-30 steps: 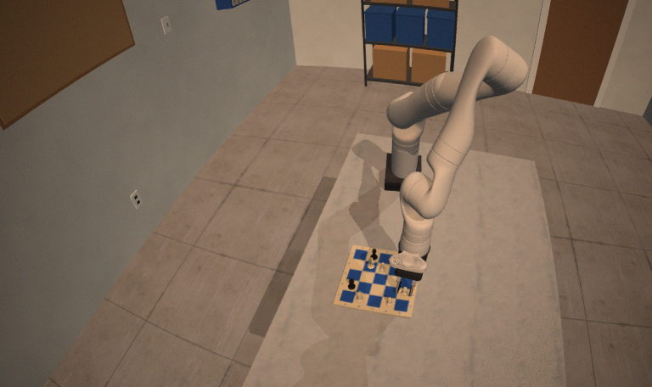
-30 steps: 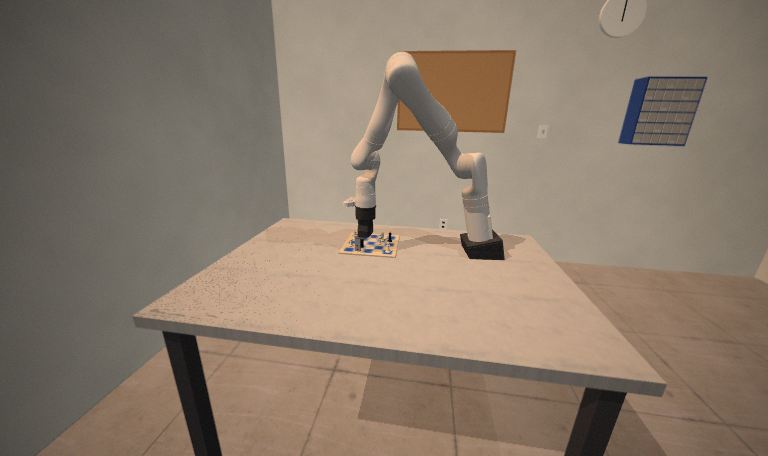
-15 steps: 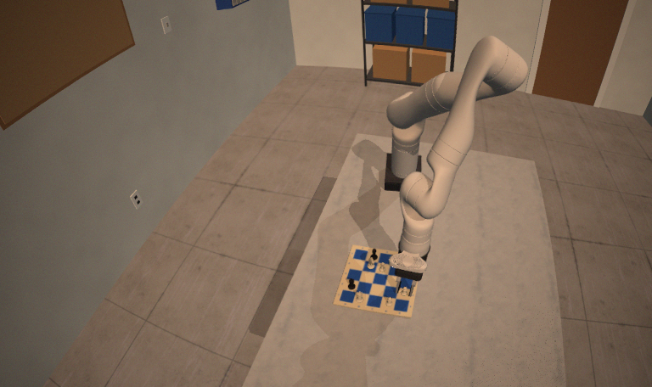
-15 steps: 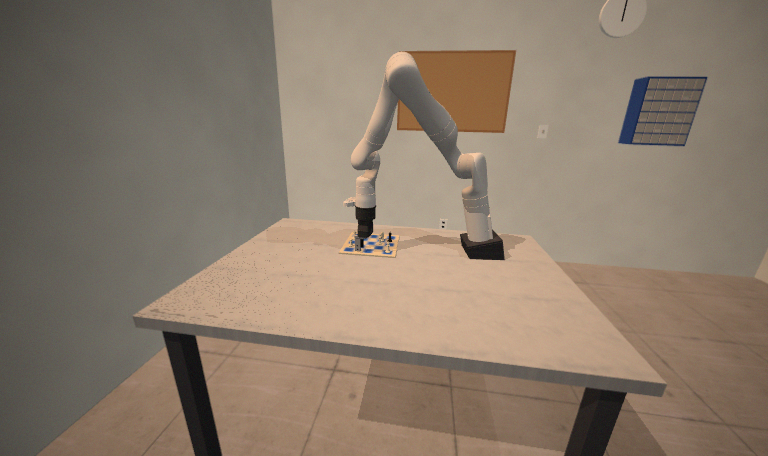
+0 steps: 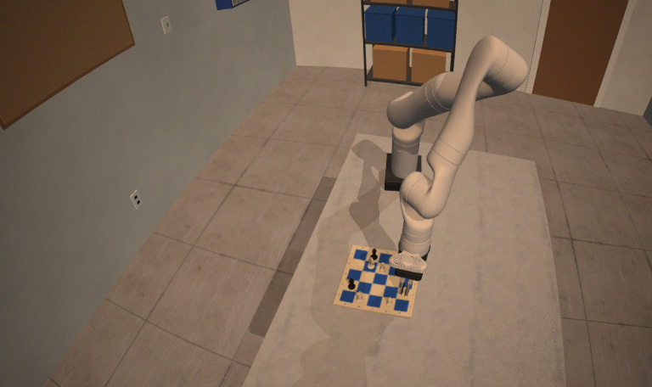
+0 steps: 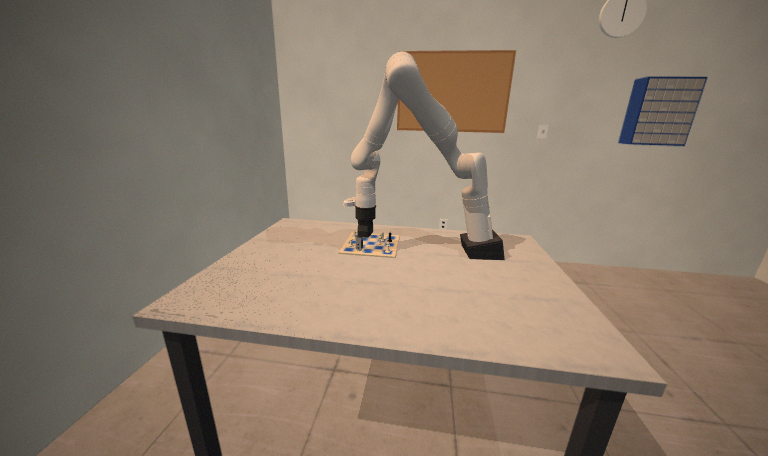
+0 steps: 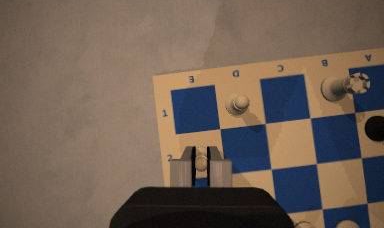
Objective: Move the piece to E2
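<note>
The blue-and-tan chessboard (image 7: 280, 138) lies on the table, and also shows in the top view (image 5: 377, 281) and the exterior view (image 6: 369, 243). My gripper (image 7: 201, 159) stands straight down over square E2, at the board's edge, and is shut on a small white pawn (image 7: 201, 157) there. It also shows in the top view (image 5: 405, 287) and the exterior view (image 6: 357, 239). The pawn's base is hidden by the fingers. A black piece (image 7: 375, 128) (image 5: 351, 283) stands on A2, at the opposite side of the board.
A white pawn (image 7: 237, 103) stands on D1, one square from my fingers. A tall white piece (image 7: 344, 85) is on B1. More black and white pieces (image 5: 373, 257) stand on the far ranks. The arm's base (image 5: 402, 177) is behind the board.
</note>
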Robot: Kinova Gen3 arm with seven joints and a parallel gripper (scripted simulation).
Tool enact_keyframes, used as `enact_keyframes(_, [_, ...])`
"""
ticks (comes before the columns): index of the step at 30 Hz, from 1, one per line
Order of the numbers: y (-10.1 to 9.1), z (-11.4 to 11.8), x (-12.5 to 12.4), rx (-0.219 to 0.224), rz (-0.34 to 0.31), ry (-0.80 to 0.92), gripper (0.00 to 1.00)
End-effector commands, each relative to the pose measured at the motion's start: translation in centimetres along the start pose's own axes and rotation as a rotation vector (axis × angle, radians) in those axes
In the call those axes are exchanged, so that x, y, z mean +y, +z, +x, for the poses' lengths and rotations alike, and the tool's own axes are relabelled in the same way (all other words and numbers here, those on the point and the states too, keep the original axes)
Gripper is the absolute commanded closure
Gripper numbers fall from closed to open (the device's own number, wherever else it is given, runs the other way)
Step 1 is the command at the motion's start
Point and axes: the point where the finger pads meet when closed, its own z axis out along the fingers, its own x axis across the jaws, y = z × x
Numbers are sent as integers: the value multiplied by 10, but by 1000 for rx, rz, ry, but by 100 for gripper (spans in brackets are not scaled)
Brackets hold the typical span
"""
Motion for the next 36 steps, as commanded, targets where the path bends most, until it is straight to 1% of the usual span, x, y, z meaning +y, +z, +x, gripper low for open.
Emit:
enact_keyframes(1, [0, 0, 0, 0, 1, 0, 100])
enact_keyframes(24, [-2, 0, 0, 0, 1, 0, 100])
enact_keyframes(28, [-9, 0, 0, 0, 1, 0, 100])
enact_keyframes(33, [-29, 0, 0, 0, 1, 0, 100])
enact_keyframes(35, [-29, 0, 0, 0, 1, 0, 100])
enact_keyframes(36, [-34, 0, 0, 0, 1, 0, 100])
